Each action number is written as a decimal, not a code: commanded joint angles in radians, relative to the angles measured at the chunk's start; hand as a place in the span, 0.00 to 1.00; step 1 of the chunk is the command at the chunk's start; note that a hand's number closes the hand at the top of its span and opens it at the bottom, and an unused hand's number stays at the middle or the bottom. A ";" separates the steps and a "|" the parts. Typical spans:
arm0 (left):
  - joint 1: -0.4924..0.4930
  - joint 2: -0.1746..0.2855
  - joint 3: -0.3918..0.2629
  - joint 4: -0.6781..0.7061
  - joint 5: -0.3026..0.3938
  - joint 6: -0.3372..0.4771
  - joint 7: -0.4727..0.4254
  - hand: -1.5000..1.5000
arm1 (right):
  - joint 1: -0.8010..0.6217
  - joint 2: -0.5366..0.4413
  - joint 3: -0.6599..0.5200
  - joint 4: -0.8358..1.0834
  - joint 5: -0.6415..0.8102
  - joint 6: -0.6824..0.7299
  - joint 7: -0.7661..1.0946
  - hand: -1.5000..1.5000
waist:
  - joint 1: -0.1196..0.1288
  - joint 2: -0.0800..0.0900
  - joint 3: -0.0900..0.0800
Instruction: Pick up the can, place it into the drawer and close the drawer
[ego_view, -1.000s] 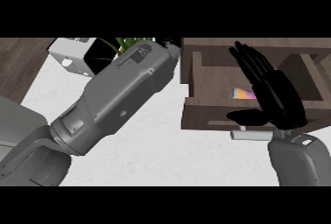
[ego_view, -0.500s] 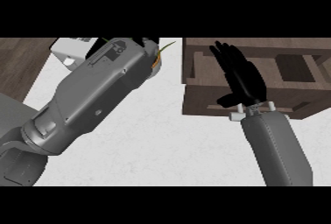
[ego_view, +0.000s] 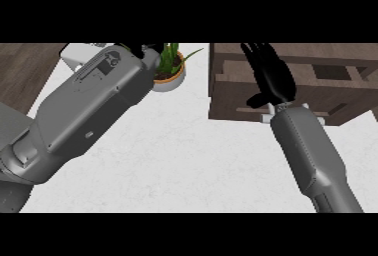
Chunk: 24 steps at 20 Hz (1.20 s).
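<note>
Wooden drawer (ego_view: 230, 97) at one o'clock lies under the right hand (ego_view: 275, 86), whose straight fingers (ego_view: 260, 57) hold nothing, likely set to push it shut; the can is hidden.

free: white counter (ego_view: 192, 150) centre | obstacles: potted plant (ego_view: 168, 76), drawer (ego_view: 229, 100)

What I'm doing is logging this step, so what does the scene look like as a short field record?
right hand: open, fingers straight, stretched over the drawer
drawer: brown wood, upper right of the counter
can: not visible
left hand: at the top edge, mostly hidden by its forearm
potted plant: beside the left forearm
counter: white
</note>
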 joint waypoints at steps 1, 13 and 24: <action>0.038 0.031 0.022 -0.015 -0.023 -0.017 -0.006 0.00 | -0.014 0.032 -0.024 0.152 0.010 -0.129 -0.013 0.00 | -0.016 0.018 0.015; 0.103 0.104 0.026 -0.174 -0.052 0.007 0.056 0.00 | -0.216 -0.052 -0.141 0.458 0.012 -0.332 -0.048 0.00 | 0.033 0.034 0.016; 0.136 0.146 0.024 -0.275 -0.073 -0.004 0.115 0.00 | -0.439 -0.092 -0.157 0.595 0.054 -0.319 0.045 0.00 | 0.056 0.039 0.015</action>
